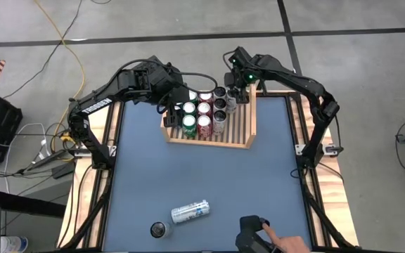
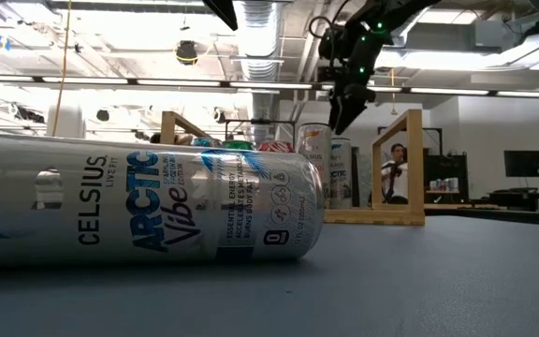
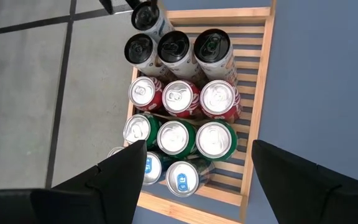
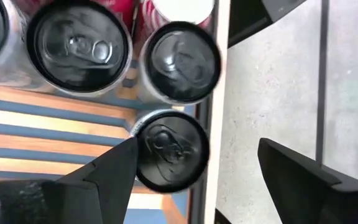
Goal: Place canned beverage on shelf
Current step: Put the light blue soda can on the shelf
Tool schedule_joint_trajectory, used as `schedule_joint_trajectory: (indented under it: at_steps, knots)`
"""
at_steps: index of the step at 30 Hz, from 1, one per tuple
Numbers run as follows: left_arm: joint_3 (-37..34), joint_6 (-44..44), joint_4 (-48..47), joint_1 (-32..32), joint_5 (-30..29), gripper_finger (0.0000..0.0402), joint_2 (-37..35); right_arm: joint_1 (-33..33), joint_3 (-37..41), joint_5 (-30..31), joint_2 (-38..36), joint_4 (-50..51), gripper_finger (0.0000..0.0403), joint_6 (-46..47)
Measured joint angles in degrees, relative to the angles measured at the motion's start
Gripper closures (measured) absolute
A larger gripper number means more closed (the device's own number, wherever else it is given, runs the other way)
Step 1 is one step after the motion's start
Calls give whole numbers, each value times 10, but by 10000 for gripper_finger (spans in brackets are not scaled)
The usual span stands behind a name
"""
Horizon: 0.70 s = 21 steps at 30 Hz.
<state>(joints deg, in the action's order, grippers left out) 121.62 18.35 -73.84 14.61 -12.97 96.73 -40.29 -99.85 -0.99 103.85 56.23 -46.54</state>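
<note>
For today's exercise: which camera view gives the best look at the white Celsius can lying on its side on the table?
The low view: the Celsius can fills the foreground, its label readable. The high view shows the can only small, from above, lying near the table's front edge. Neither wrist view shows it; both look at the shelf.

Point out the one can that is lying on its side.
It is the silver-and-blue Celsius can on the bare table, lying on its side; the dark can beside it and those in the shelf stand upright.
</note>
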Motion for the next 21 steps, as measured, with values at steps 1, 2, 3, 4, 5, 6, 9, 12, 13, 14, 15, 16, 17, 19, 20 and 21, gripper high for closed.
schedule_joint_trajectory:
  at_steps: [1,2,3,4,5,6,9,12,13,14,15,16,17,19,20,21]
  knots:
    - [0,0,0,0,0,123,0,0,-11,0,0,8,83,0]
    - [0,1,0,0,0,123,0,1,-20,0,-3,16,83,0]
    - [0,2,0,0,0,123,0,1,-26,0,-9,24,83,0]
    - [0,3,0,0,0,123,0,1,-32,0,-17,30,83,1]
    - [0,3,0,0,2,123,0,2,-41,1,-25,36,83,6]
    - [0,3,-2,0,9,123,0,5,-50,0,-34,44,83,14]
    - [0,13,-6,0,29,123,0,19,-81,-5,-68,92,83,39]
    - [0,1,-5,0,33,123,0,43,-115,-13,-109,129,83,93]
    - [0,-11,-5,0,35,123,0,52,-126,-27,-123,139,83,116]
    - [0,-23,-5,-2,43,123,0,63,-134,-45,-139,149,83,136]
    - [0,-33,-5,-5,55,123,0,75,-141,-64,-155,159,83,156]
    - [0,-37,-5,-8,70,123,0,89,-145,-81,-172,168,83,175]
    - [0,-41,-5,-14,82,123,0,104,-146,-94,-188,171,83,192]
    - [0,-63,-5,-33,85,123,0,135,-146,-102,-220,173,83,226]
    - [0,-80,-7,-44,82,123,0,150,-146,-102,-234,174,83,242]
    - [0,-96,-13,-56,82,123,0,166,-146,-101,-248,176,83,259]
